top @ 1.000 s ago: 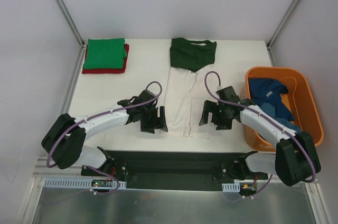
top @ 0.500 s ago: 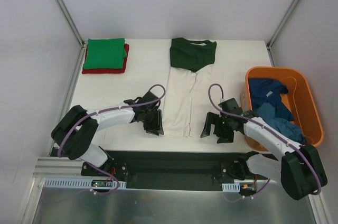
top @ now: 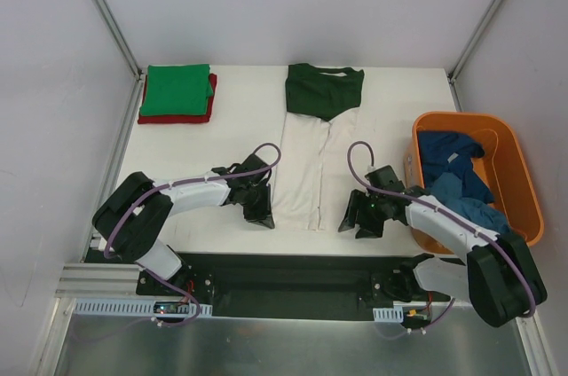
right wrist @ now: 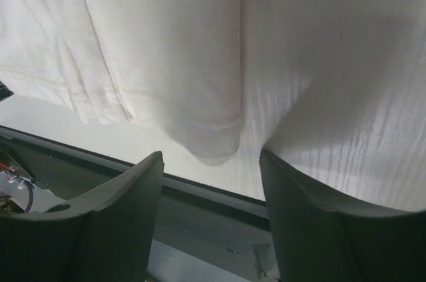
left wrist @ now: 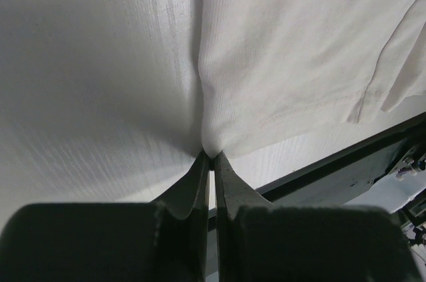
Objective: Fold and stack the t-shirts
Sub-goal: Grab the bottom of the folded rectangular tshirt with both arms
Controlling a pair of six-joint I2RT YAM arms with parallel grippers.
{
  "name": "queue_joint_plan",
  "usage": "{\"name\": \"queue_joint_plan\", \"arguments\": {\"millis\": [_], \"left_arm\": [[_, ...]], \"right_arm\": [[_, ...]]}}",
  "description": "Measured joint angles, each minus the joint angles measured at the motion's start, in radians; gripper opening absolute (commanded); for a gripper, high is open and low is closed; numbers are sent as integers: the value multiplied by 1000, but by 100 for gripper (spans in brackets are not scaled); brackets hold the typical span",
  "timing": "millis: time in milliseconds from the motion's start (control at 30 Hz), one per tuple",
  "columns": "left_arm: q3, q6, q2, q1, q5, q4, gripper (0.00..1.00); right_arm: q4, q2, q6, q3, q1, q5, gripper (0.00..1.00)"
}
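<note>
A white t-shirt (top: 306, 176) with a dark green collar end (top: 324, 90) lies folded into a narrow strip down the table's middle. My left gripper (top: 265, 218) sits at its near left corner. In the left wrist view that gripper (left wrist: 212, 156) is shut on a pinch of the white cloth (left wrist: 286, 49) by the hem. My right gripper (top: 353, 219) is at the near right corner. In the right wrist view it (right wrist: 210, 157) is open, with the white hem corner (right wrist: 206, 136) just ahead between the fingers.
A folded green t-shirt (top: 176, 88) lies on a red one (top: 177, 116) at the back left. An orange tub (top: 525, 194) at the right holds crumpled blue shirts (top: 457, 168). The table's dark front edge (right wrist: 200, 195) runs just below both grippers.
The left gripper slid to the shirt's near left corner and shut on the cloth. The right gripper moved toward the near edge and its jaws narrowed around the hem corner.
</note>
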Motion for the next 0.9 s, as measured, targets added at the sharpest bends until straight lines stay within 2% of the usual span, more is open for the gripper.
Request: {"name": "queue_joint_plan", "arguments": {"millis": [67, 100, 167, 200, 367, 633, 900], "left_arm": [[0, 2, 0, 0, 0, 1, 0], [0, 2, 0, 0, 0, 2, 0], [0, 3, 0, 0, 0, 2, 0], [0, 3, 0, 0, 0, 2, 0], [0, 3, 0, 0, 1, 2, 0], [-56, 2, -63, 0, 42, 23, 0], [-225, -53, -258, 0, 175, 5, 0]], "right_arm": [[10, 30, 2, 5, 0, 0, 48], [9, 42, 5, 10, 0, 5, 41], [8, 65, 7, 18, 0, 14, 33], [7, 74, 8, 19, 0, 19, 24], [5, 80, 16, 12, 0, 44, 1], [-3, 61, 11, 3, 46, 16, 1], [-127, -103, 47, -27, 165, -95, 1]]}}
